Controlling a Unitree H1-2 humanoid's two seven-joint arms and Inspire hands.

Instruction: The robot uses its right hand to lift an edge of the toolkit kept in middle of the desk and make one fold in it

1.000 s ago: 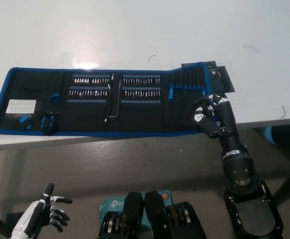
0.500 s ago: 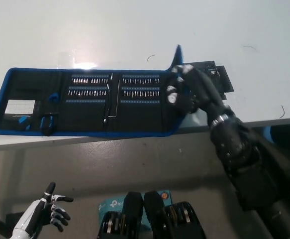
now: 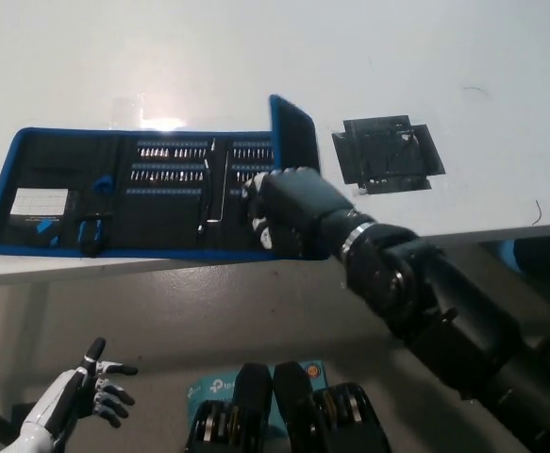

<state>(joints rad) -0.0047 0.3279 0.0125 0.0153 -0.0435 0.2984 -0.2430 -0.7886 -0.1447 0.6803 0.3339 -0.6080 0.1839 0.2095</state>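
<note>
**Toolkit on the Desk, Right End Raised**

The toolkit [image 3: 133, 193] lay spread across the middle of the desk [image 3: 256, 57], close to its front edge. Its right flap [image 3: 293, 137] stood up from the desk, just behind the right hand [image 3: 289, 209], which was above the toolkit's right part. A patch of tape marks [image 3: 386, 154] lay on the desk to the right of the flap, apart from it. The left hand [image 3: 91, 392] hung below the desk's front edge, at lower left.

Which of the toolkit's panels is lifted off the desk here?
The rightmost panel of the toolkit, standing up with its blue edge raised, just behind the right robot hand. The other panels lie flat and open on the desk.
</note>
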